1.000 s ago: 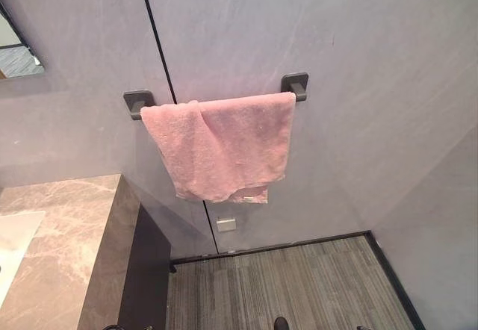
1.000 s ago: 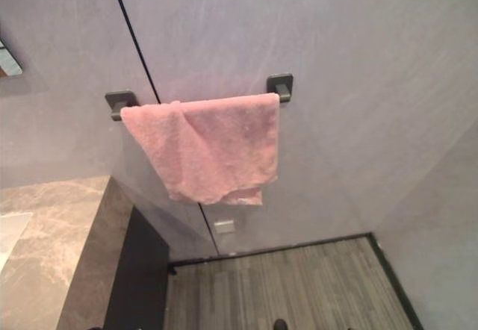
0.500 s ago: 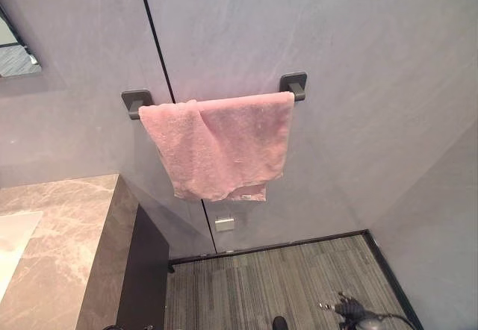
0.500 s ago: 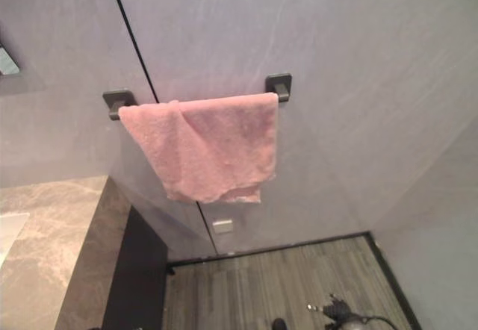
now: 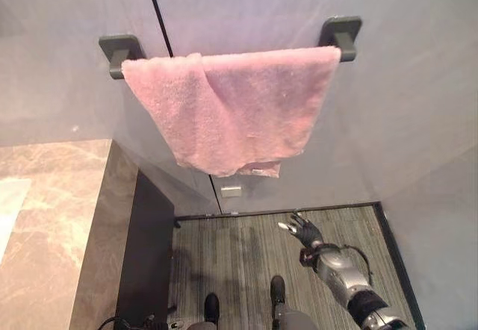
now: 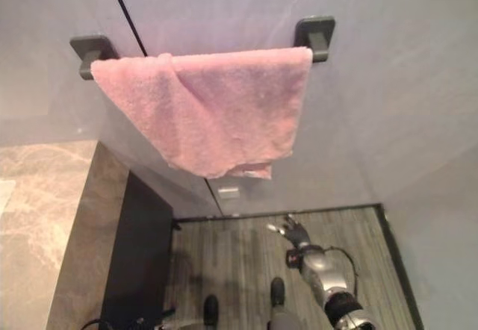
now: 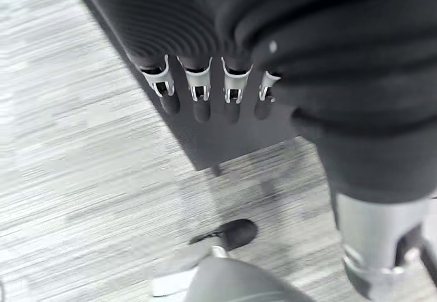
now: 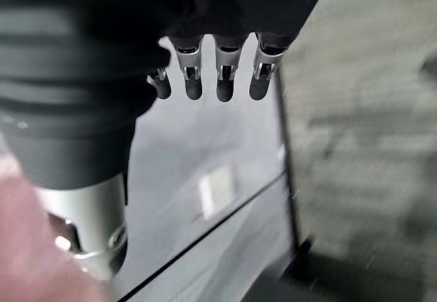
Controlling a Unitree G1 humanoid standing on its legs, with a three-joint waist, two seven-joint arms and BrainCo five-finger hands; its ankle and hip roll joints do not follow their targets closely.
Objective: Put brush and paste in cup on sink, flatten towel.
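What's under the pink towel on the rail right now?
Below the pink towel are a small pale wall plate and striped grey floor, with the right hand open above it. The towel hides most of the rail and the wall behind.

Soft even light; blurred wrist views

Dark towel bar (image 5: 119, 48) on grey wall (image 5: 418, 83); striped floor (image 5: 239, 263).
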